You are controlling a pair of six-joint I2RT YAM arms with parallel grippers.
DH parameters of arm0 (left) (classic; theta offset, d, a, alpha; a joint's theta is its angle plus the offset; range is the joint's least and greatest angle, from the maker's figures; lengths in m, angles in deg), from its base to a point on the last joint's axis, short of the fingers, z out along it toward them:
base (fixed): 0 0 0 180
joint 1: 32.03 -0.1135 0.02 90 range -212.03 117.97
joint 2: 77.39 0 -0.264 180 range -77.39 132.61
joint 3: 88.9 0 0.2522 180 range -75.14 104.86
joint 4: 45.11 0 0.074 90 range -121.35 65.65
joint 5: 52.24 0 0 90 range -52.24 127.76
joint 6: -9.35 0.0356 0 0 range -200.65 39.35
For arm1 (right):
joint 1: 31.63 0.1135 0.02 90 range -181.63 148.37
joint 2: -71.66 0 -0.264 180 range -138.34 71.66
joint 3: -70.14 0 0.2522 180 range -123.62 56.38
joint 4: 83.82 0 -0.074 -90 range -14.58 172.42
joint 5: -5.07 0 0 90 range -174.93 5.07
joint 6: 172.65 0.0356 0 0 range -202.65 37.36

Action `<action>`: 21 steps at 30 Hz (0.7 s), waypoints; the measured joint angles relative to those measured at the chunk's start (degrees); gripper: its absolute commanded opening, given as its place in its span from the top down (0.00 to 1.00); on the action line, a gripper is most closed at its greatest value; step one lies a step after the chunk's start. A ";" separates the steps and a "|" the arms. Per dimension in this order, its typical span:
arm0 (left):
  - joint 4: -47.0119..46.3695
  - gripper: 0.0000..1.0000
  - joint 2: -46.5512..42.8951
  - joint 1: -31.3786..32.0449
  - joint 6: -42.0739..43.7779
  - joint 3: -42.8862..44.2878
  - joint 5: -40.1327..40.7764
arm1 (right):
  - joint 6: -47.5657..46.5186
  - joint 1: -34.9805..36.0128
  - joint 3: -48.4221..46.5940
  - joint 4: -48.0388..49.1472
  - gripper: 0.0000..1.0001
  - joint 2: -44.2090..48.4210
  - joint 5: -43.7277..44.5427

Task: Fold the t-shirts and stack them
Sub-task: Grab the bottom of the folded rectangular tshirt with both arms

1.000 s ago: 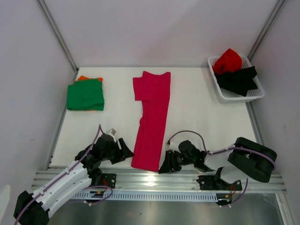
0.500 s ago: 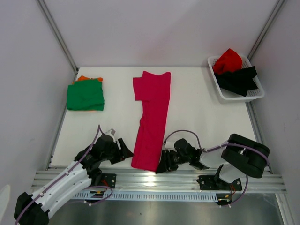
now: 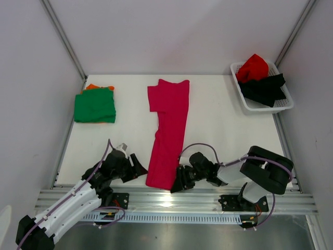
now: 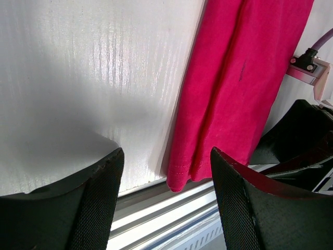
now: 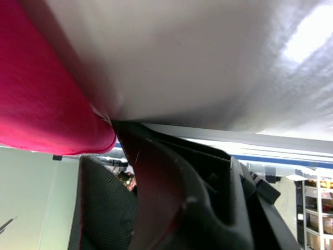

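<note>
1. Down the middle of the white table [image 3: 223, 125] lies the magenta t-shirt [image 3: 169, 130], folded into a long narrow strip. Its collar end is far, and its hem reaches the near edge by the metal rail [image 3: 171, 200].
2. At the far left sits the folded green t-shirt [image 3: 94, 107] on top of the orange t-shirt [image 3: 92, 86], of which only a far sliver shows.
3. At the far right stands the white basket [image 3: 260, 107], holding the red t-shirt [image 3: 253, 66] and the black t-shirt [image 3: 265, 87] in a loose heap.
4. The left gripper [image 3: 139, 167] hovers low, just left of the magenta strip's near end. Its jaws stand wide apart with nothing between them. In its wrist view the hem corner [image 4: 179, 182] lies ahead of the gap, apart from both fingers.
5. The right gripper [image 3: 177, 181] is at the right side of that same near end, with its jaws partly apart. Its wrist view shows the magenta edge [image 5: 47, 104] right at the tip of one finger [image 5: 156, 172], but no cloth is clamped.
6. Compared with a second ago, the right gripper has slid left along the near edge, staying close by the shirt's right side. Its elbow and purple cable [image 3: 200, 148] have followed leftward.
7. The left gripper has barely shifted in that time, and the magenta strip, the green and orange pile and the basket lie as before.
</note>
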 measured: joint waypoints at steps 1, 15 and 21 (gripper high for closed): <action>0.04 0.29 -0.07 0.00 0.00 0.00 0.04 | -0.13 0.00 -0.28 -0.26 0.60 -0.20 -0.13; -0.02 0.29 -0.09 0.00 0.00 -0.02 0.11 | -1.92 -0.09 -1.60 -1.29 0.97 -2.19 1.92; -0.48 0.29 0.57 0.00 -0.02 -0.04 -0.24 | -2.01 -0.09 -1.60 -1.29 0.98 -2.19 1.90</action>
